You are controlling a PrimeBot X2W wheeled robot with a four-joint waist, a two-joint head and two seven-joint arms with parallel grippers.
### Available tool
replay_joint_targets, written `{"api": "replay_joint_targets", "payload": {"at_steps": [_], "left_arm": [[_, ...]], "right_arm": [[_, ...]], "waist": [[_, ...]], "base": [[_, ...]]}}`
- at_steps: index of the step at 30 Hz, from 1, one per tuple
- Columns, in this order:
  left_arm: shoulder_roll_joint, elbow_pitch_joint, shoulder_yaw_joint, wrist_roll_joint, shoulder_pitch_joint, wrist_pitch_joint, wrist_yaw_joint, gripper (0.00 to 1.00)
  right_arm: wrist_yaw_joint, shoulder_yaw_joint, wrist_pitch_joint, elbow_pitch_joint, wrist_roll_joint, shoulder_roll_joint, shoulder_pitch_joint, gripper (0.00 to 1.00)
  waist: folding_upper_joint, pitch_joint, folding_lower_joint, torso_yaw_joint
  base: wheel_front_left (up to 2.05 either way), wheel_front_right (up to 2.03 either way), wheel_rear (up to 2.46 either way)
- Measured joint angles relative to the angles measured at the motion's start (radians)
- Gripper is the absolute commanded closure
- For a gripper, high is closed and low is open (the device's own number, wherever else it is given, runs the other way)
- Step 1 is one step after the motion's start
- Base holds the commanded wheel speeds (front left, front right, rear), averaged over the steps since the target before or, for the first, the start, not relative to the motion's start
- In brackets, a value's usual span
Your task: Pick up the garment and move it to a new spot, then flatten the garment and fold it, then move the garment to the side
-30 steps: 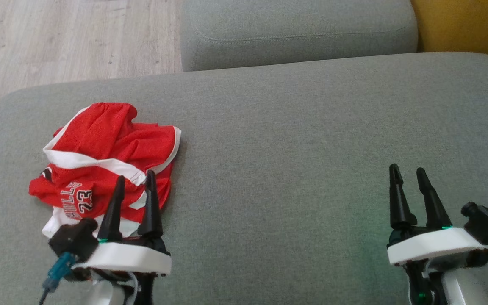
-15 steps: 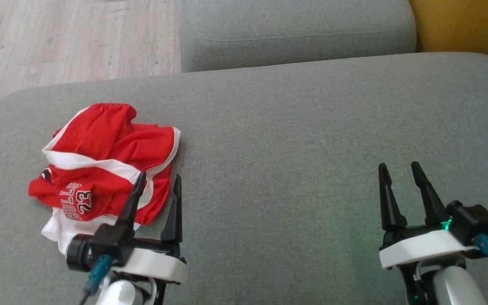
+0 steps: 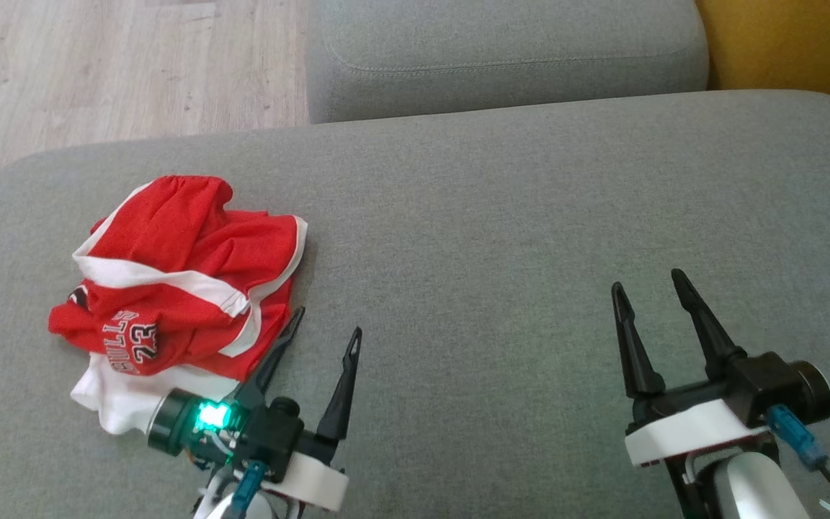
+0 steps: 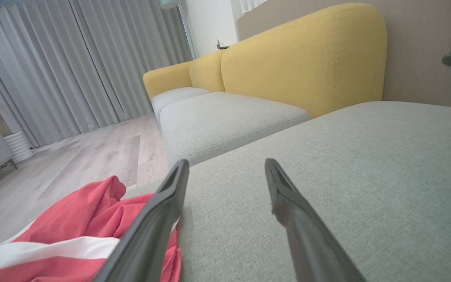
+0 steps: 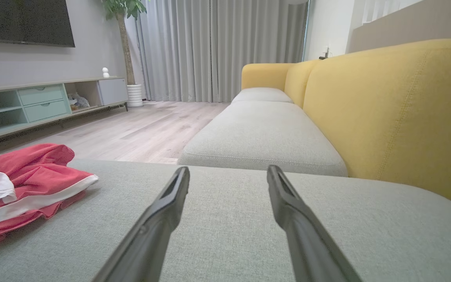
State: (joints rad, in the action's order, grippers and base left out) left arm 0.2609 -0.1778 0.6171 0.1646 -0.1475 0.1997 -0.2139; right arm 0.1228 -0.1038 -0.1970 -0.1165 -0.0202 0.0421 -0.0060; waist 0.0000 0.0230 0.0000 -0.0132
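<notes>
Head view: the left gripper [image 3: 327, 322] and right gripper [image 3: 645, 280] stand fully spread, holding nothing, the left just beside the garment [image 3: 184, 252], crumpled at the left of the seat cushion [image 3: 501, 238]. Count: one garment, two grippers. The fabric is judged light, limp and slippery; grip a raised fold near the white trim [image 3: 148, 277].

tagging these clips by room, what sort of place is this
Most likely a home living room: a yellow-backed sofa with grey seat cushions, a wall-mounted TV over a low media cabinet, and floor-length curtains.
</notes>
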Motion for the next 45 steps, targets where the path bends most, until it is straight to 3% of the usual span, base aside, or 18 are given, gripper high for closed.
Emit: {"api": "replay_joint_targets", "payload": {"at_steps": [6, 10, 16, 22, 33, 45], "left_arm": [[-0.014, 0.023, -0.009, 0.039, -0.007, 0.013, -0.023, 0.00], [-0.044, 0.051, -0.077, 0.118, 0.017, 0.023, -0.022, 0.00], [-0.092, 0.019, -0.175, 0.189, 0.090, 0.041, 0.042, 0.00], [-0.113, -0.024, -0.210, 0.145, 0.126, 0.051, 0.091, 0.00], [-0.152, -0.045, -0.277, 0.090, 0.127, 0.052, 0.132, 0.00], [-0.176, -0.044, -0.336, 0.046, 0.147, 0.053, 0.162, 0.00]], "right_arm": [[0.000, -0.010, -0.015, 0.023, 0.001, 0.000, 0.000, 0.00], [0.000, 0.006, -0.025, 0.019, -0.063, 0.000, 0.000, 0.00], [0.000, 0.035, -0.043, -0.004, -0.133, 0.001, 0.022, 0.00], [0.000, 0.035, -0.054, -0.017, -0.125, 0.001, 0.043, 0.00], [0.000, 0.032, -0.054, -0.026, -0.125, 0.001, 0.043, 0.00], [0.000, -0.036, -0.054, -0.027, -0.130, 0.001, 0.043, 0.00]], "waist": [[0.0000, 0.003, 0.0000, 0.000], [0.0000, 0.003, 0.0000, 0.001], [0.0000, -0.005, 0.0000, 0.005], [0.0000, -0.010, 0.0000, -0.003], [0.0000, -0.018, 0.0000, -0.003], [0.0000, -0.037, 0.0000, 0.080]], "base": [[0.00, 0.00, 0.00], [0.00, 0.00, 0.00], [0.00, 0.00, 0.00], [0.00, 0.00, 0.00], [0.00, 0.00, 0.00], [0.00, 0.00, 0.00]]}}
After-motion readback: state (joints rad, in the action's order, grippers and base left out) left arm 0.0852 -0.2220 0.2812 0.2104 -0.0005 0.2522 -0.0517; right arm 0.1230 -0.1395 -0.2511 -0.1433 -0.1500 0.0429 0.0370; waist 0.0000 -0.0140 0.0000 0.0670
